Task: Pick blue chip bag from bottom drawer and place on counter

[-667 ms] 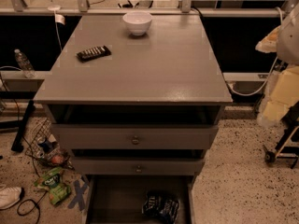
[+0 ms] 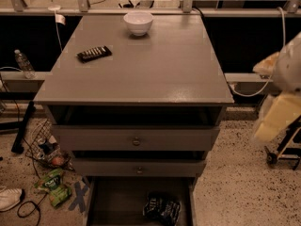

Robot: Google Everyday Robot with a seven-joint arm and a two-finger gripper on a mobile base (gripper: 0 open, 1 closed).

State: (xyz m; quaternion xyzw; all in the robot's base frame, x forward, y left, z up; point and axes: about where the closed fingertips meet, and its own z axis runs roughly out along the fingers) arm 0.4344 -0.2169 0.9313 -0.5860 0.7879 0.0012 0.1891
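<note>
The cabinet shows three drawers, two knobbed ones slightly open and the bottom drawer (image 2: 117,199) pulled out, with the one blue chip bag (image 2: 162,207) lying at its front right. The counter (image 2: 155,65) carries one white bowl (image 2: 138,22) and one remote (image 2: 94,53), and a single green snack bag (image 2: 54,186) lies on the floor to the left. Compared with the earlier frame only the gripper (image 2: 276,119) has shifted, slightly lower: it remains a pale blur at the right edge, beside the cabinet and well apart from the bag, and whether it is clenched or released cannot be told.
</note>
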